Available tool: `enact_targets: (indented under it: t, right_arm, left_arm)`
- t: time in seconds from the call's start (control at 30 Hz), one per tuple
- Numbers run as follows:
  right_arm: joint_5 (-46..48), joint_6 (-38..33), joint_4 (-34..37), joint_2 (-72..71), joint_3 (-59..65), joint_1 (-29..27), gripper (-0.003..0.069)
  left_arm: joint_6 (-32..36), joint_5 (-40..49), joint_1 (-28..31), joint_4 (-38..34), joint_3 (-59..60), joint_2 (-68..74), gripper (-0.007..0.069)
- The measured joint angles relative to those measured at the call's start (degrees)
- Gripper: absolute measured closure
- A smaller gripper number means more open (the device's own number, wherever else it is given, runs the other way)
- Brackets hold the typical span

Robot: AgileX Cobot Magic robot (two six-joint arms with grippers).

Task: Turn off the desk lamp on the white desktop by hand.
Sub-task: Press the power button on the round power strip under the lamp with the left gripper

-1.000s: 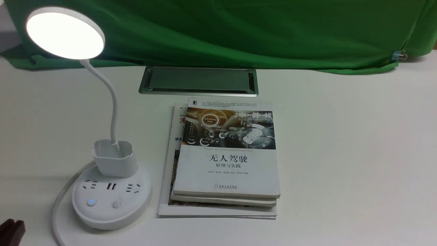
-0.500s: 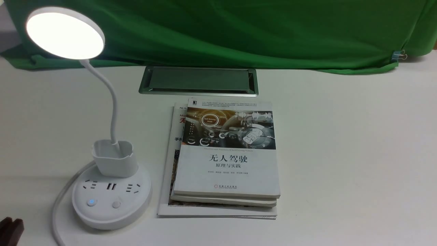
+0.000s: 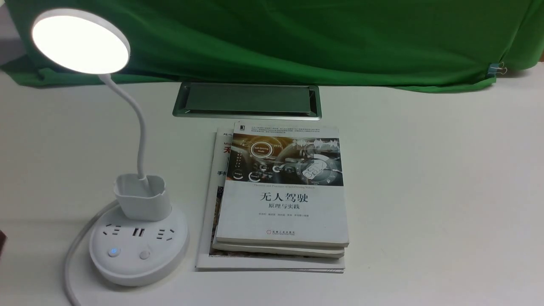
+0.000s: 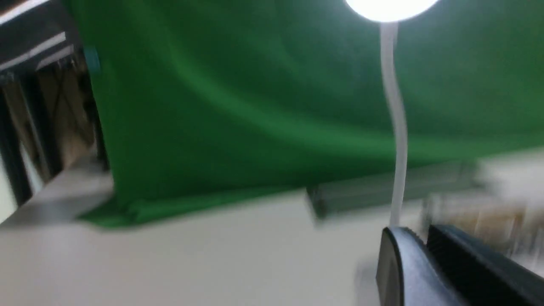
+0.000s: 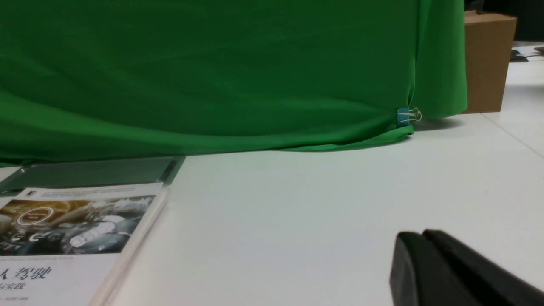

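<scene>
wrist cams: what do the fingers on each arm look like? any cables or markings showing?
Left gripper: matte black fingers, one with a smooth rounded tip, the other flat-sided with what looks like fine ribbing, though the picture is blurred. Right gripper: the same matte black, with blunt rounded tips. No cables, markings or arm links show in either wrist view.
</scene>
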Motion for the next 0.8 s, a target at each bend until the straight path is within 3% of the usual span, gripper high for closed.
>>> enact_targets:
  t: [0.13,0.27,0.5,0.6,0.8]
  right_arm:
    - [0.0,0.0,0.0,0.0,0.0,0.0,0.0624]
    - [0.0,0.0,0.0,0.0,0.0,0.0,0.0624]
    - [0.0,0.0,0.0,0.0,0.0,0.0,0.0624]
    - [0.0,0.0,0.0,0.0,0.0,0.0,0.0624]
    - [0.0,0.0,0.0,0.0,0.0,0.0,0.0624]
  left_arm:
    - [-10.23,-8.23,0.0,-6.29,0.0,0.0,0.0554]
    - [-13.93,-11.81,0.0,-7.07,-1.63,0.0,0.0552]
    - [-15.57,7.72,0.0,-0.66,-22.29,3.97,0.0545]
    - [-15.64,21.38,0.0,-0.11,-31.24,9.92,0.0543]
    - [-14.16,36.03,0.0,1.52,-34.77,18.61,0.0536]
